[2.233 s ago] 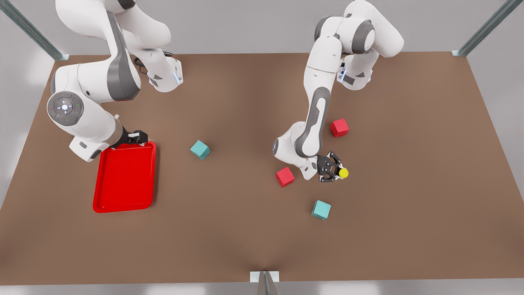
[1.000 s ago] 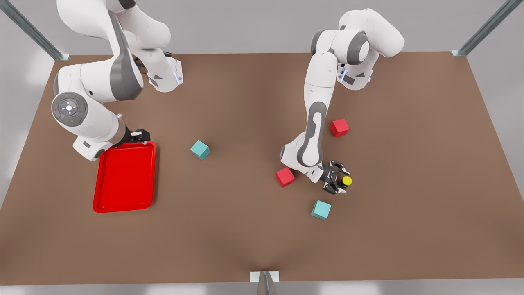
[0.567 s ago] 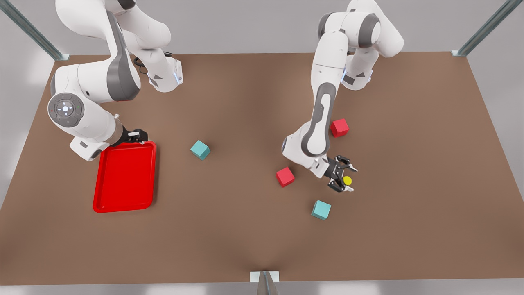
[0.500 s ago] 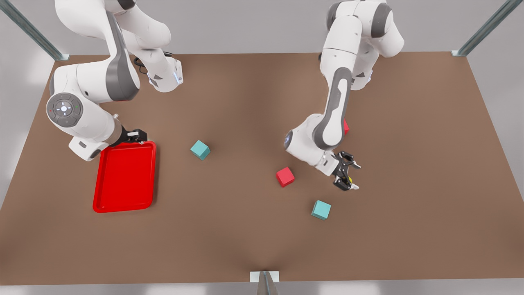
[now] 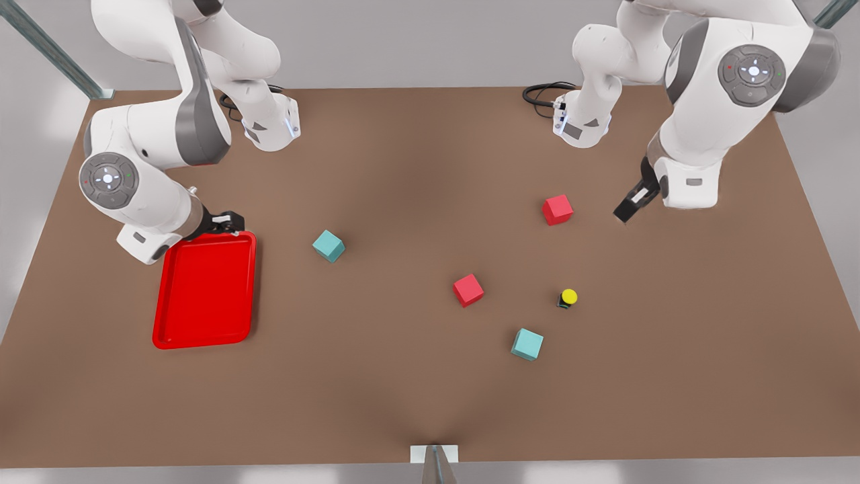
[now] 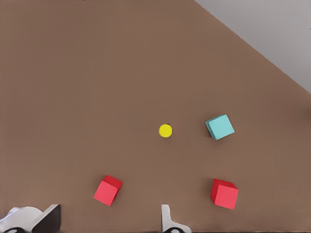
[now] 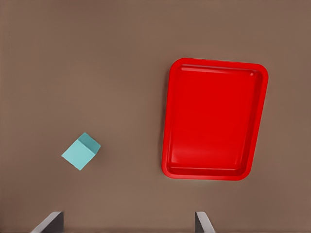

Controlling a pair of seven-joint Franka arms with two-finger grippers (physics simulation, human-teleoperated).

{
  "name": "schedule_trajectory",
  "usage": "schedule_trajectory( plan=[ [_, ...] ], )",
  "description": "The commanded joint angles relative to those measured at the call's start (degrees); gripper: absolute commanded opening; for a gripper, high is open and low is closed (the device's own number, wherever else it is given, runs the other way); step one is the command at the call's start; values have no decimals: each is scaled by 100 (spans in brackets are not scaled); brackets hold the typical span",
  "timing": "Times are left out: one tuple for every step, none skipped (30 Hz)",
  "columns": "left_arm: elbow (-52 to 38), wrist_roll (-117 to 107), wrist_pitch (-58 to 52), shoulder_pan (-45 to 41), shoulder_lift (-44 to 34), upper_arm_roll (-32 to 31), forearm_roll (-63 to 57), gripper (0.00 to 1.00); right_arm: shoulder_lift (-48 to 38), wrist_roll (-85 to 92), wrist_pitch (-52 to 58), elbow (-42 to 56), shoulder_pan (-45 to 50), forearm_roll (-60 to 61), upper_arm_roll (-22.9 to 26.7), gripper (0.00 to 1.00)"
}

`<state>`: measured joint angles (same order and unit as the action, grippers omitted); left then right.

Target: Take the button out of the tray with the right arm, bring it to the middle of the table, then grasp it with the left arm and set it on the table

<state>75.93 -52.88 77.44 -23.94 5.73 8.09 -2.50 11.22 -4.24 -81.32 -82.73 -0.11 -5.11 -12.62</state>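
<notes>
The button (image 5: 568,296) (image 6: 165,130), yellow cap up, stands by itself on the table (image 5: 403,168), right of centre in the front view. My left gripper (image 5: 629,207) (image 6: 111,213) hangs open and empty well above and behind it, right of the front view's centre. The red tray (image 5: 205,289) (image 7: 214,121) lies at the front view's left with nothing in it. At the tray's far corner my right gripper (image 5: 225,222) (image 7: 128,216) waits, open and empty.
Two red cubes (image 5: 557,209) (image 5: 468,290) and a teal cube (image 5: 527,344) lie around the button. Another teal cube (image 5: 328,245) sits between the tray and the table's middle. Both arm bases stand along the far edge.
The left gripper lowered the button to the table, opened, let it go, then rose and swung back toward the front view's right. The right arm has barely moved.
</notes>
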Motion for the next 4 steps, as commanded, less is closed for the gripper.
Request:
schedule_trajectory(
  plan=[
    [518, 6421, 77, 74, -388, -27, -67, 100, -6, 11, 3, 2, -15, 19, -4, 100],
    [642, 6421, 228, 74, -450, -27, -84, 100, -6, 11, 3, 2, -15, 19, -4, 100],
    [642, 6421, 228, 83, -450, -27, -84, 100, -6, 20, 3, 2, -33, 19, -4, 100],
    [642, 6413, 228, 83, -450, -27, -75, 100, -6, 20, 3, 2, -24, 19, -4, 100]
  ],
)
